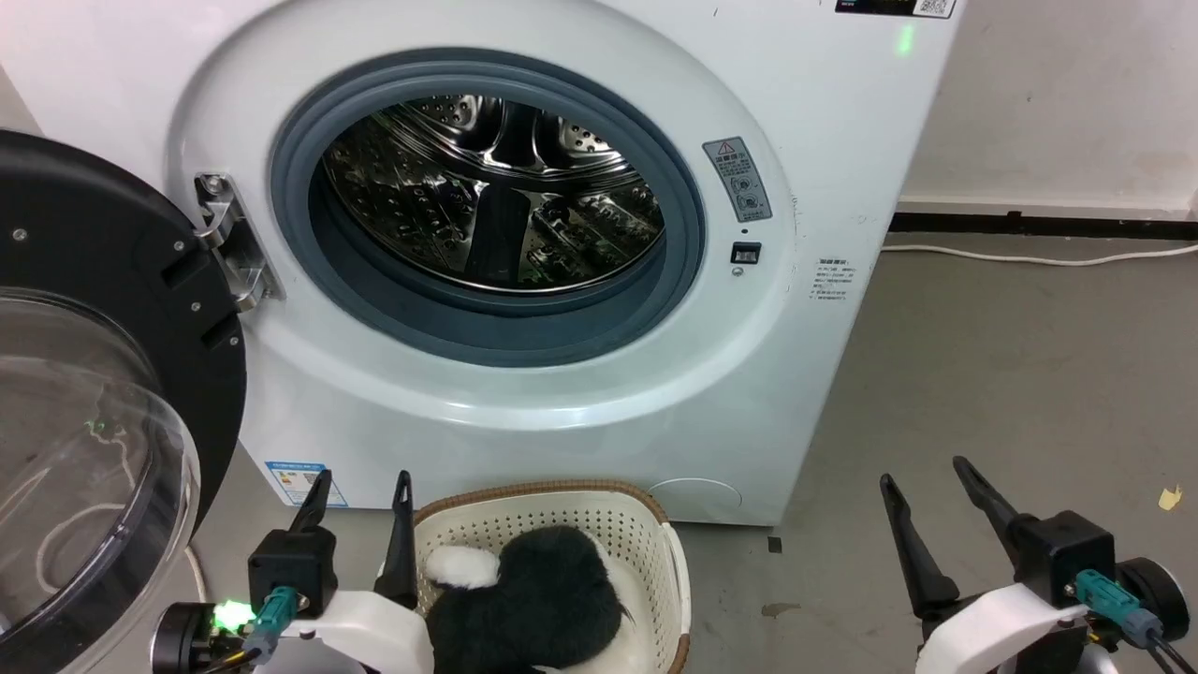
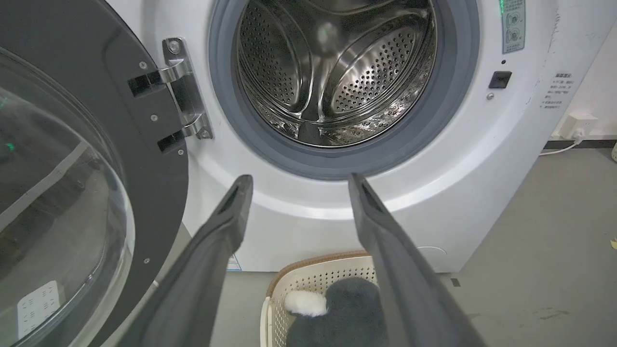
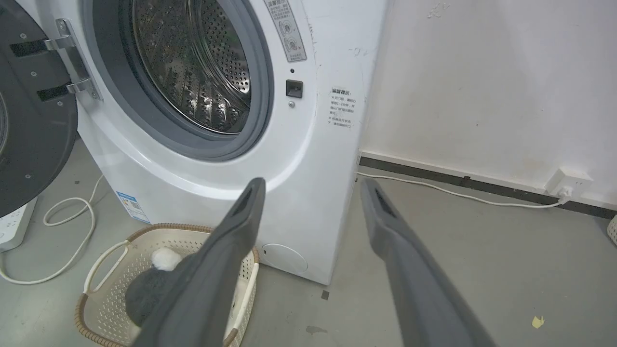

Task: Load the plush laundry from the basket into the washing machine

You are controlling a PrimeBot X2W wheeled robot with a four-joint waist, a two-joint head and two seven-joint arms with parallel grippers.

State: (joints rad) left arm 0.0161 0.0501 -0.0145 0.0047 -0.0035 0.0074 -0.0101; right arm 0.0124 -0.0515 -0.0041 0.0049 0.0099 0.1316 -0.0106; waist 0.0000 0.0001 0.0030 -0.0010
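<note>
**Plush in basket, both grippers empty, left arm nearer**

The plush laundry (image 1: 552,590) lies inside the basket (image 1: 543,489), filling most of its bottom. It is mostly black fur, with a white patch toward the basket's left side. Nothing has been lifted yet, and loading has not begun, by the look of it.

The left gripper (image 1: 363,479) has its fingers spread apart with nothing between them. It sits just beside the basket's left rim, with its inner finger overlapping that rim in the head view. The right gripper (image 1: 922,470) is also spread and empty, well apart from the basket on its right side, over bare floor (image 1: 983,374).

From the left gripper, the plush lies to its right and lower, down inside the basket walls. From the right gripper it is far off to the left. The left arm is clearly nearer and is my pick for the grab.

The lump looks roundish and its near end is cut off by the picture edge, so I cannot tell its long axis.

The washing machine (image 1: 842,140) stands right behind the basket's far rim. Its door (image 1: 112,215) is swung open past the basket's left side, and its drum (image 1: 496,187) shows bare steel above the basket. The lift would go up and forward from the basket into the drum.
</note>
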